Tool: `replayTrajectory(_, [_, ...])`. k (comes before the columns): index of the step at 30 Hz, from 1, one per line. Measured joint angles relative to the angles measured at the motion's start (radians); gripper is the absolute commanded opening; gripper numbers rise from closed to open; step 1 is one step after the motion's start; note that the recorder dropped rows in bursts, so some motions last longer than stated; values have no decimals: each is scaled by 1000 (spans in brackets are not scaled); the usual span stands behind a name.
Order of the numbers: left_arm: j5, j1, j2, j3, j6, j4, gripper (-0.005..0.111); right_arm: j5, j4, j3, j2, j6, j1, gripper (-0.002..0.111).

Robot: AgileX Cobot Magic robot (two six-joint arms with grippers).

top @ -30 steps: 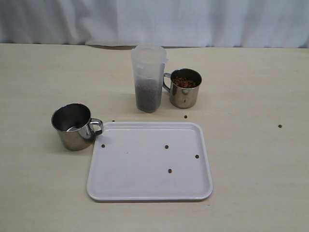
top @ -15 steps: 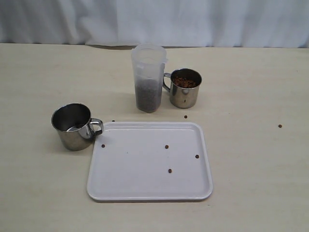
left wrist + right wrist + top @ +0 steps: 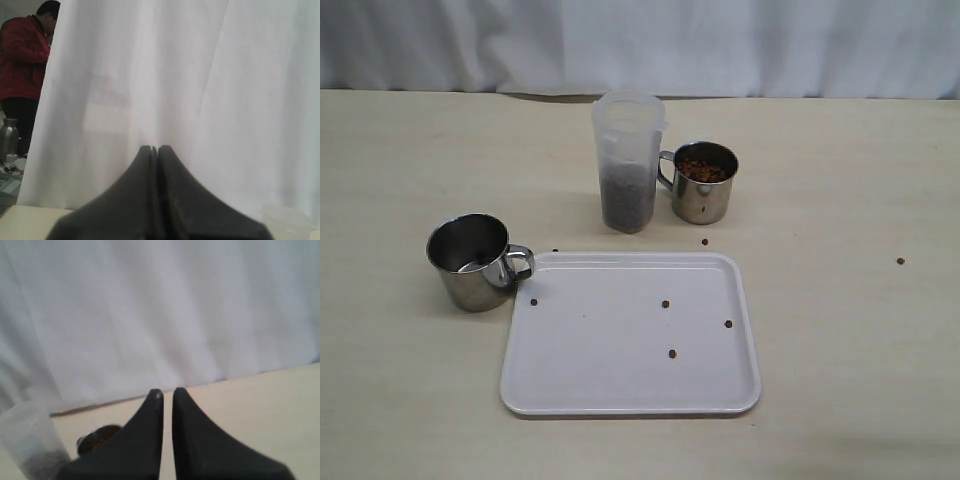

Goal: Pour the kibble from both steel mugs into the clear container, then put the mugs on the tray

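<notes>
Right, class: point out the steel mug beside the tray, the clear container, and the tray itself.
steel mug beside the tray (image 3: 468,285): exterior view, on its front wall.
clear container (image 3: 627,165): exterior view, on its wall at mid-height.
tray (image 3: 600,350): exterior view, on a bare part of its floor.

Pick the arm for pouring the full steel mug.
Right: the shiny steel mug full of reddish-brown kibble stands right of the tall translucent plastic container, and both show ahead of the shut right claw.
</notes>
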Motion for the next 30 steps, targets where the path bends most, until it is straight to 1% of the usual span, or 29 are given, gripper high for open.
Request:
replayTrajectory(3, [3, 0, 0, 0, 0, 0, 0, -193, -52, -9, 219, 35, 0, 5])
replayTrajectory(6, [8, 0, 0, 0, 0, 0, 0, -298, -85, -56, 405, 29, 0, 5])
replayTrajectory(11, [22, 0, 0, 0, -2, 0, 0, -320, -224, -165, 686, -34, 0, 5])
replayTrajectory(17, [22, 0, 0, 0, -2, 0, 0, -331, -379, -304, 940, -115, 0, 5])
replayTrajectory(20, [22, 0, 0, 0, -2, 0, 0, -335, -501, -401, 1060, -182, 0, 5])
replayTrajectory(25, [22, 0, 0, 0, -2, 0, 0, -347, -669, -551, 1205, -210, -14, 5])
replayTrajectory(30, [22, 0, 0, 0, -2, 0, 0, -357, -700, -643, 1297, -210, -28, 5])
